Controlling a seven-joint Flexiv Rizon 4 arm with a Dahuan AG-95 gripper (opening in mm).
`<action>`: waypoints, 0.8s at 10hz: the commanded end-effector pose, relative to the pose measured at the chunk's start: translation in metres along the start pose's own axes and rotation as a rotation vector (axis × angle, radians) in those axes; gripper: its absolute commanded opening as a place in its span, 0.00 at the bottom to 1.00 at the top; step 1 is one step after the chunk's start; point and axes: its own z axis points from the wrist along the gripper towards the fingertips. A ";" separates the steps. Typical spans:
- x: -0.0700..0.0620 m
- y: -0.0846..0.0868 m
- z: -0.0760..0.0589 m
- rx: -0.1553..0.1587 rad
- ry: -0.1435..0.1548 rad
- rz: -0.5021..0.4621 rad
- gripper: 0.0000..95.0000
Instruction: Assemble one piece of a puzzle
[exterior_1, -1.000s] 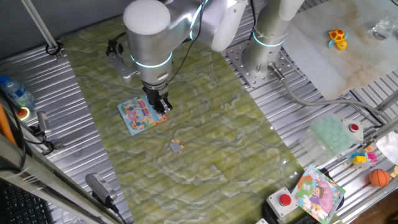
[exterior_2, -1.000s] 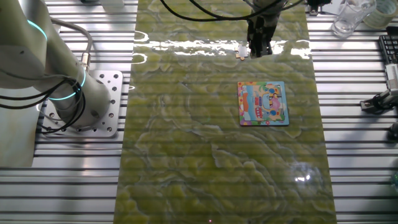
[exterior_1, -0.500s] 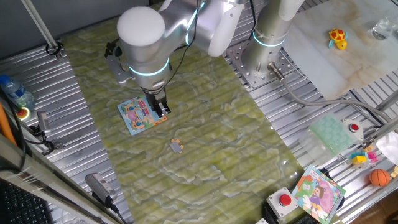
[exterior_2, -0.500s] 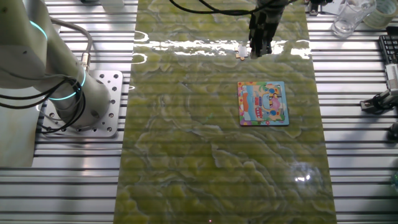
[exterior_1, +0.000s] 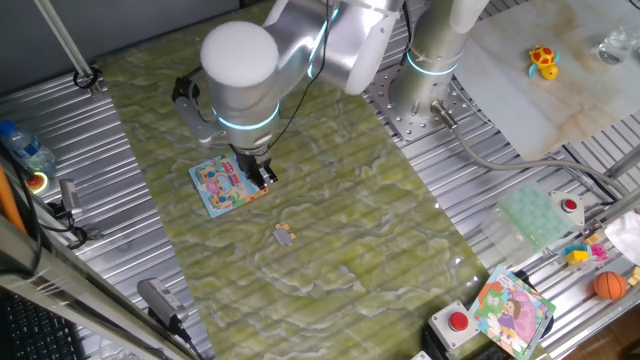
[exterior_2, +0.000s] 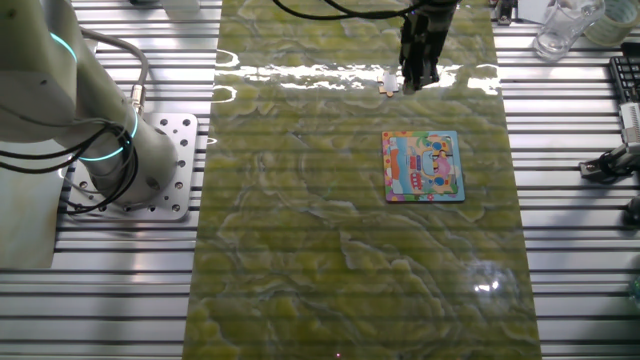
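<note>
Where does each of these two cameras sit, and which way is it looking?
One fixed view: high, off a table corner, looking down at the green mat; arm, base and gripper show above the small blue-bordered square puzzle.
The other fixed view: overhead, straight down; base at left, gripper at top.
Shared: puzzle, tiny greyish piece.

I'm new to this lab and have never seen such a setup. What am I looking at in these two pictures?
It is one silver robot arm mounted on a metal table, with a two-finger gripper at its end. Both pictures come from fixed cameras looking down at the table from different sides. On the green mat lie a small square puzzle with a blue border and, apart from it, a tiny loose piece. The piece rests on the mat, so it is not held. Whether the gripper is open or shut I cannot tell.
</note>
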 end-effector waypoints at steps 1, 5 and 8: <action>-0.001 0.001 0.000 -0.040 0.027 0.047 0.00; -0.001 0.001 0.000 -0.025 0.029 0.027 0.00; -0.001 0.001 0.000 -0.013 0.036 0.051 0.00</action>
